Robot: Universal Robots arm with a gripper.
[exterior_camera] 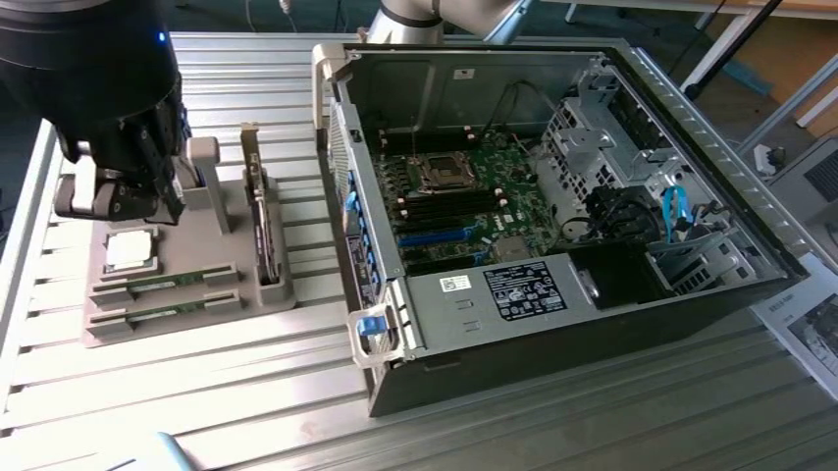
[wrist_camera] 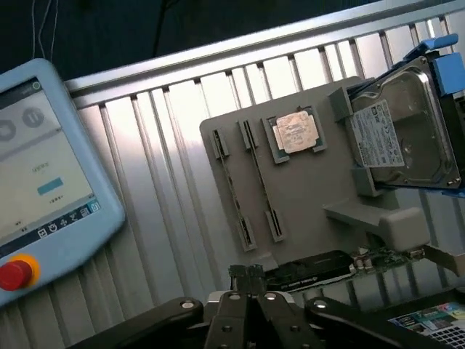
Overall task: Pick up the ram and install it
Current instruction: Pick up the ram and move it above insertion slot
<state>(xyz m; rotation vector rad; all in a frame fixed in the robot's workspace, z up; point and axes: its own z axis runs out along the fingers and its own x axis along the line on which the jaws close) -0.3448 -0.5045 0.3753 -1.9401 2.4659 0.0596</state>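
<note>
Gripper (wrist_camera: 247,285): clenched, the two fingers pressed flat together with nothing between them and touching nothing.
Gripper position: it hangs in the air over the far corner of the grey holder (wrist_camera: 312,196), at the exterior view's left.
Nearest part: the dark expansion card (wrist_camera: 312,267), standing along the holder's edge just ahead of the fingertips.
Ram (exterior_camera: 164,286): a slim green strip standing on its long edge in a clipped slot, along the holder's near edge in the exterior view, well apart from the gripper.
Second stick (exterior_camera: 164,316): the same kind, in the neighbouring slot, closer still to that edge.
Handling: likely light and stiff, but thin and easy to damage. It should not be bent, twisted or squeezed on its chips.
Where to hold: probably across the two flat faces near the middle of the upper long edge, clear of the end clips. The view is too coarse to see how much edge stands proud.
Processor (wrist_camera: 296,131): a square silver chip, lying flat beside the ram slots.
Hard drive (wrist_camera: 396,138): propped along the holder's opposite edge.
Table (exterior_camera: 262,392): slatted metal, carrying the holder and the open computer case (exterior_camera: 392,83).
</note>
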